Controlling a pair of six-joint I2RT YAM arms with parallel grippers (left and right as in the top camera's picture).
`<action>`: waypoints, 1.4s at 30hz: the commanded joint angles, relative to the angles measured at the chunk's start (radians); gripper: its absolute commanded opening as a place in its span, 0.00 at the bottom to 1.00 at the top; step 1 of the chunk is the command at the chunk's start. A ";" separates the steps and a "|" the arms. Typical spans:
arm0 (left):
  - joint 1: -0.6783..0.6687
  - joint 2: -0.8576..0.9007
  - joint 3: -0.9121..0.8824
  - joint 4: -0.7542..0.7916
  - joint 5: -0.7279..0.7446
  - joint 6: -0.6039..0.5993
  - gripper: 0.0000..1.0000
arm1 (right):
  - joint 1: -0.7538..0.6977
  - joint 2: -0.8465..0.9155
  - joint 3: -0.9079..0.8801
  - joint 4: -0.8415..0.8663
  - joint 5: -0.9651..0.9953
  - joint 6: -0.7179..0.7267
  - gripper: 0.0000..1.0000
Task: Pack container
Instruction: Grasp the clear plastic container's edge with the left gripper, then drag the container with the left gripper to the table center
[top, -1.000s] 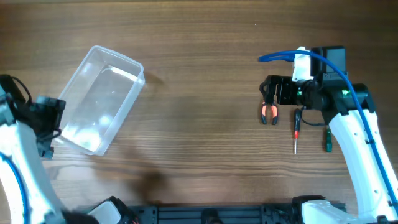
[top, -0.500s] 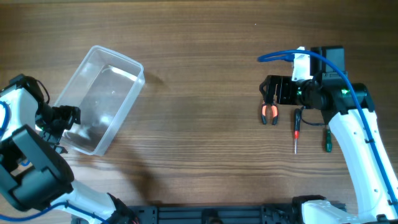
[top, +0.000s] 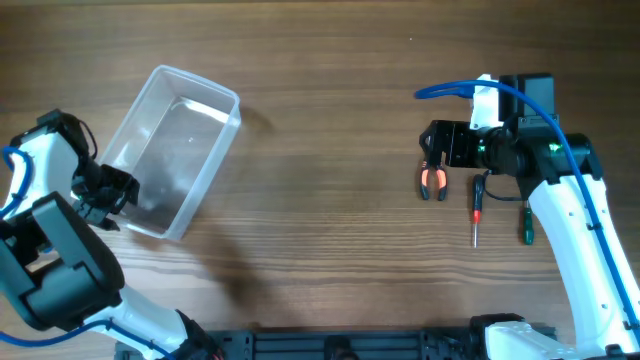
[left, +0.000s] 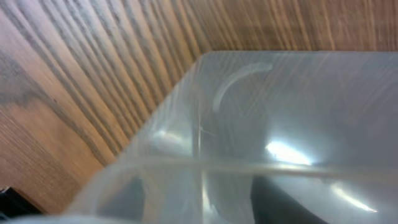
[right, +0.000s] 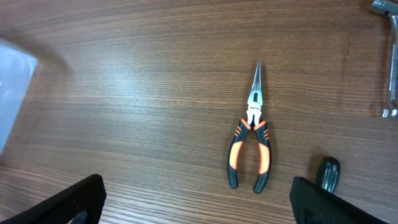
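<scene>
From here I see the worktop (top: 320, 120): brown wood in every view, its fine grain running side to side under the overhead camera. The light is even and the shadows soft. A dark strip (top: 380, 345) lines its near edge.

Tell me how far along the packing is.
Nothing is packed yet: the container is empty. In hand: the left hand is at one end of it, and the open right hand hovers over the needle-nose pliers. Left: pliers, red-handled screwdriver and green-handled tool all lie on the table.
</scene>
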 joint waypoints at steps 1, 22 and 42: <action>-0.024 -0.008 0.011 0.000 -0.014 0.016 0.51 | 0.006 0.007 0.029 0.006 0.021 0.000 0.94; -0.026 -0.045 0.011 0.008 -0.038 0.016 0.08 | 0.006 0.007 0.029 0.005 0.024 0.000 0.93; -0.086 -0.404 0.012 0.121 0.130 0.150 0.04 | 0.006 -0.005 0.029 0.014 0.157 0.107 0.96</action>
